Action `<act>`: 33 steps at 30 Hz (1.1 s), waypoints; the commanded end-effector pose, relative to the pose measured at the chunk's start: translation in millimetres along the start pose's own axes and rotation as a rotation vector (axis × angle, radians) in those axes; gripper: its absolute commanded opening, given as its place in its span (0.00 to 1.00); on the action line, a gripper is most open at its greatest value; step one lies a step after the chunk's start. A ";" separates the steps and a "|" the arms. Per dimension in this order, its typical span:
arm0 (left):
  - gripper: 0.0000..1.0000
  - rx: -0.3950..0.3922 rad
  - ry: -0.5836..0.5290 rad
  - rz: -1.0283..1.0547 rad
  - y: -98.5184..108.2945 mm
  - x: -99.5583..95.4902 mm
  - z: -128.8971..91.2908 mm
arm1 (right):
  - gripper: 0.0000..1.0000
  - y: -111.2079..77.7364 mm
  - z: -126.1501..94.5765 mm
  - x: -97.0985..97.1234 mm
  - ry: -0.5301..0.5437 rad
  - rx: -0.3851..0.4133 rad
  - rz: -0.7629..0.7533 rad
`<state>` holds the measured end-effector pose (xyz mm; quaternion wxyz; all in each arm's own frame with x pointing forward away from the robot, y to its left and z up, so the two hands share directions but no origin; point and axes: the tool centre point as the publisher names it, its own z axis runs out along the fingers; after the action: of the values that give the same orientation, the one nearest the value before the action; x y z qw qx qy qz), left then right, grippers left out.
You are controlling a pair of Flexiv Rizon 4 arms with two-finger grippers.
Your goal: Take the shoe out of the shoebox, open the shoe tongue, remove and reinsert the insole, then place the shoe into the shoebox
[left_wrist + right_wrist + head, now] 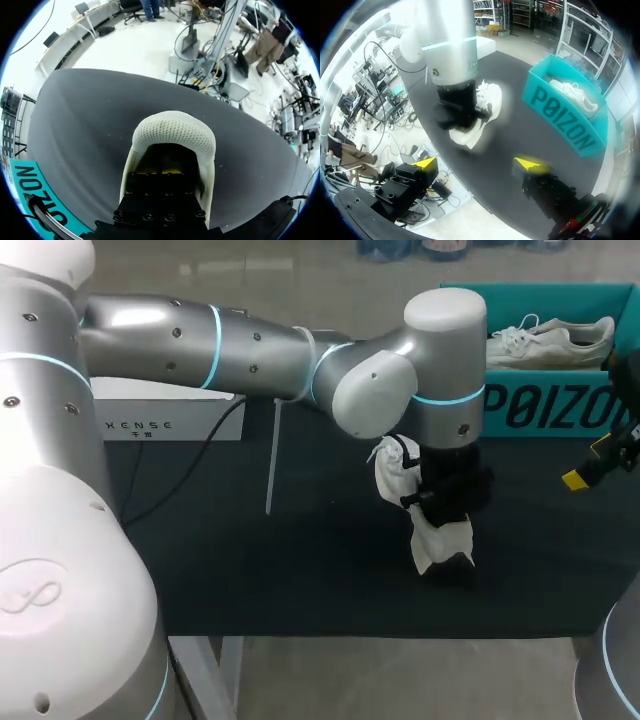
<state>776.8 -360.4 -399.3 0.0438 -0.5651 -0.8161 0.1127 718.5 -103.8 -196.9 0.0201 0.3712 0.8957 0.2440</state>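
Note:
A white shoe rests on the black table, its laces beside my left gripper. My left gripper is sunk in the shoe's opening with its yellow tips close together, shut on the shoe; the part it pinches is hidden. The padded heel collar lies just ahead of the fingers. My right gripper hangs open and empty at the right, apart from the shoe. A second white shoe lies in the teal shoebox at the back right.
A white box with a black cable stands at the back left, and a thin white strap hangs from my left arm beside it. The table's front edge runs just below the shoe.

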 end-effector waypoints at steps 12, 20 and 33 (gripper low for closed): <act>0.00 -0.182 0.045 -0.011 11.2 5.2 -44.3 | 1.00 -1.1 0.5 0.8 -0.003 -0.001 0.000; 0.00 -0.284 0.046 -0.039 16.0 5.1 -50.8 | 1.00 -1.1 0.5 0.8 -0.003 -0.001 0.000; 0.08 -0.365 0.051 -0.076 27.3 17.6 -59.8 | 1.00 -1.1 0.5 0.8 -0.003 -0.001 0.000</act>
<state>808.4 -331.3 -349.2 -0.0318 -0.5361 -0.8417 -0.0548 718.5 -103.7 -196.8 0.0202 0.3711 0.8957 0.2440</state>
